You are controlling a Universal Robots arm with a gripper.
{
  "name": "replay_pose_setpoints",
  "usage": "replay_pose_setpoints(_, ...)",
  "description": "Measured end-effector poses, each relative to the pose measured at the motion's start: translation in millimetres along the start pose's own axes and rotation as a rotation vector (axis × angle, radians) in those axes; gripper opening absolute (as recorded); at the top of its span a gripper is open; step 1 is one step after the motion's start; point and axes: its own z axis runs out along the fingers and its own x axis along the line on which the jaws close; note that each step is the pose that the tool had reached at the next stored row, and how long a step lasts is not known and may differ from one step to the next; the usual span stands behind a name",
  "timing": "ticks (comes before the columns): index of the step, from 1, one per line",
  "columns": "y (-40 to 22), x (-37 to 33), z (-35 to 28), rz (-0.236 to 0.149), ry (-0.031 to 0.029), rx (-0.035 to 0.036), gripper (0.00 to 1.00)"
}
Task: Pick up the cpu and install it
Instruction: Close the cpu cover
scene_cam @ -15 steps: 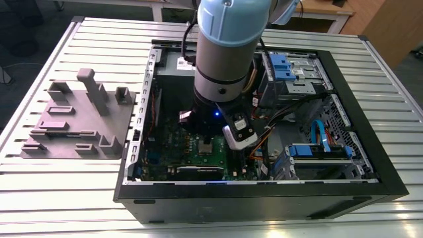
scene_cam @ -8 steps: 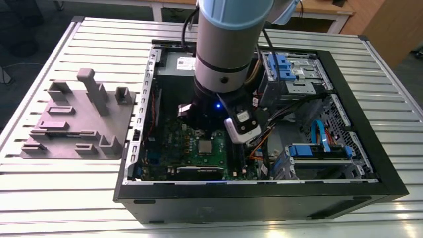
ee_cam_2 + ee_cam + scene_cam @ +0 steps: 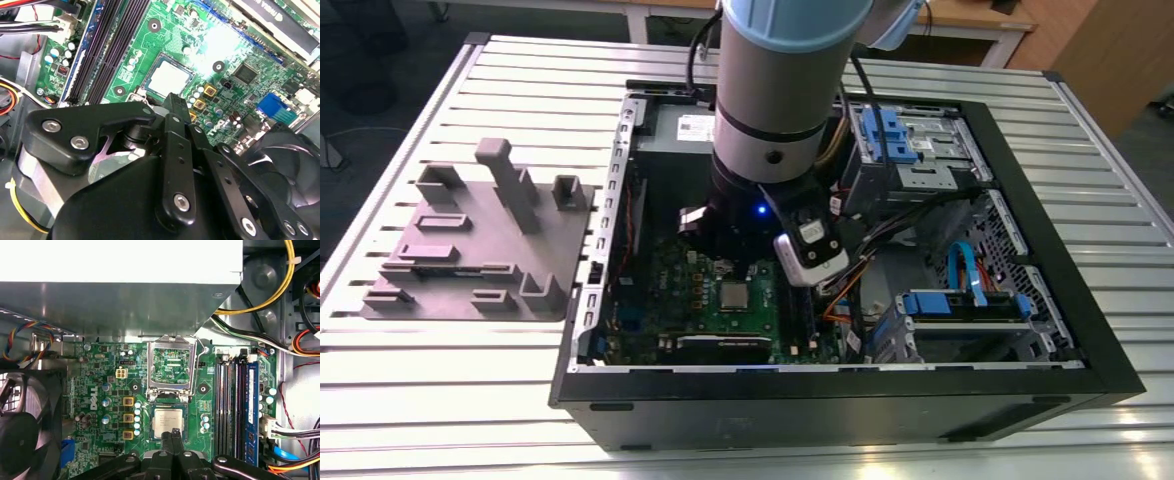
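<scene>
An open black computer case (image 3: pixel 1067 360) lies on a slatted metal table (image 3: pixel 440 380). The robot arm (image 3: pixel 774 110) reaches down into it, over the green motherboard (image 3: pixel 670 290). On the board, the silver socket frame (image 3: pixel 170 367) stands hinged open. Just beside that frame, the cpu (image 3: pixel 167 423) sits flat in its socket, silvery top showing. In the first wrist view, the gripper (image 3: pixel 173 434) hangs at the chip's edge with its thin fingers (image 3: pixel 176 433) pressed together, holding nothing. The likely risk: if the chip rests slightly askew, any downward push from the arm could bend the socket pins beneath it.
</scene>
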Motion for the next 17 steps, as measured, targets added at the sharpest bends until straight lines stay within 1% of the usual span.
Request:
replay_pose_setpoints(2,0.0,0.0,0.0,-0.016,0.0006,0.0005,0.1)
replay_pose_setpoints(9,0.0,0.1,0.0,-0.134,0.0042,0.0037,0.1)
replay_pose_setpoints(17,0.0,0.2,0.0,-0.217,0.0068,0.0061,0.1)
